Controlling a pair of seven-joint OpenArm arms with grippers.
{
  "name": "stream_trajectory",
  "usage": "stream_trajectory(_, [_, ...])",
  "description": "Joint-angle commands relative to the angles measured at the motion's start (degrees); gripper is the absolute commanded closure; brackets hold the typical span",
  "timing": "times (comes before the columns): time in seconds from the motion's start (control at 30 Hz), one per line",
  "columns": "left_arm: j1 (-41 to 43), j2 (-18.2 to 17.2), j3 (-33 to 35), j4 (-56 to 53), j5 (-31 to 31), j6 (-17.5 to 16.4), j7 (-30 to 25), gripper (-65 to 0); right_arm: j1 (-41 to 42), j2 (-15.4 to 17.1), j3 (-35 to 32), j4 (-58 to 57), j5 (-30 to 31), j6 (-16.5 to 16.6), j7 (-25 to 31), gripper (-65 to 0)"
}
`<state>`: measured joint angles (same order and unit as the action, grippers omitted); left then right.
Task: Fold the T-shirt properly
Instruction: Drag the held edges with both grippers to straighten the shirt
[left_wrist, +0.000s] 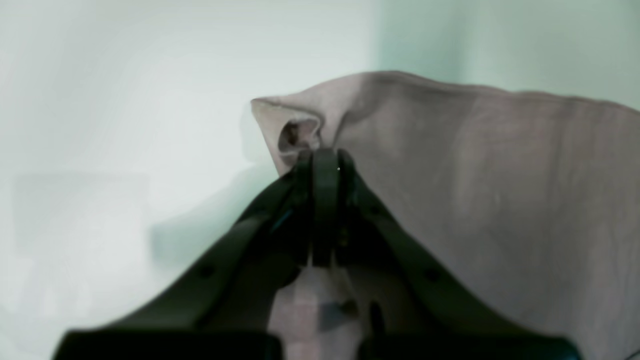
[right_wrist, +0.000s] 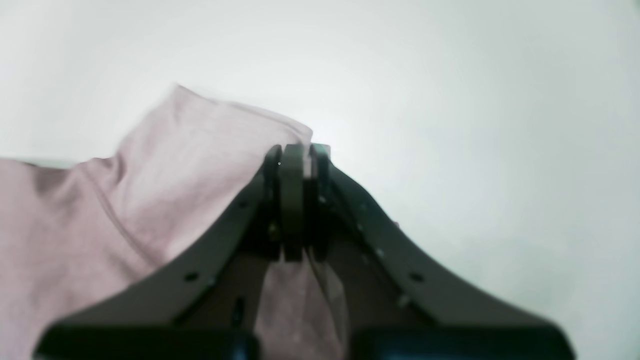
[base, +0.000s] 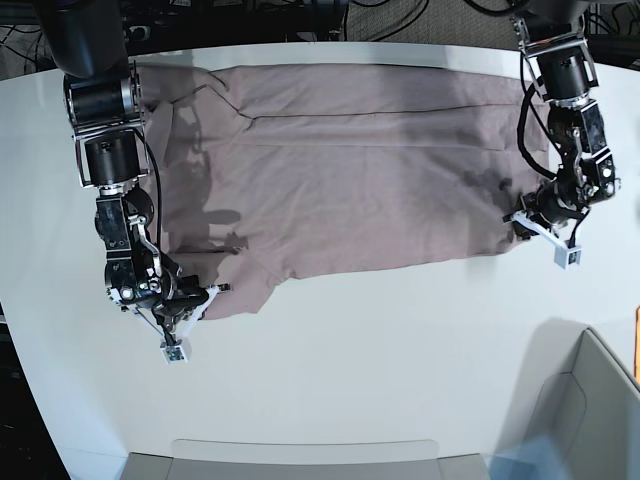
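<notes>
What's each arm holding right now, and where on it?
Both hold the T-shirt: left gripper pinches a near-edge corner, right gripper the other, near its sleeve.

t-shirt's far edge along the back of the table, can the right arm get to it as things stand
Probably not right away. The right gripper is shut on the T-shirt at its near corner, so it would have to let go first. Nothing lies on the cloth between.

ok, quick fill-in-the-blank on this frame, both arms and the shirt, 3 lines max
1. Each gripper's fingers are shut on an edge of the ____.
2. The T-shirt lies spread on a ____ table.
3. In the base view, the right gripper is on the picture's ____ side, the left gripper opposite.

Missing: T-shirt; white; left
</notes>
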<state>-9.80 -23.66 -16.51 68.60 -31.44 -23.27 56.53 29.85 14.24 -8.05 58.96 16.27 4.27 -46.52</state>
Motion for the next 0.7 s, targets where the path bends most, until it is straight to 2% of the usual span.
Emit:
stream_trajectory(0.0, [-1.23, -1.09, -0.50, 2.22, -0.69, -0.25, -1.02, 0.0, 1.58, 0.49, 0.36, 2.01, 0.12, 0.08, 0.15, 0.0])
stream_trajectory(0.2, [0.09, -1.00, -0.50, 5.64, -0.69, -0.25, 1.18, 0.0, -1.32, 0.93, 0.36, 7.99, 0.21, 0.08, -1.52, 0.0])
stream_trajectory(0.4, [1.85, -1.18, -0.59, 6.96, -0.69, -0.25, 2.59, 0.0, -6.33, 1.72, 0.45, 18.27, 0.21, 0.17, -6.62, 0.0])
stream_trajectory(0.67, [5.19, -1.18, -0.59, 15.14, -0.60, -0.25, 3.03, 0.0, -12.31, 1.63, 8.54, 31.02, 0.30, 0.34, -14.27, 0.0])
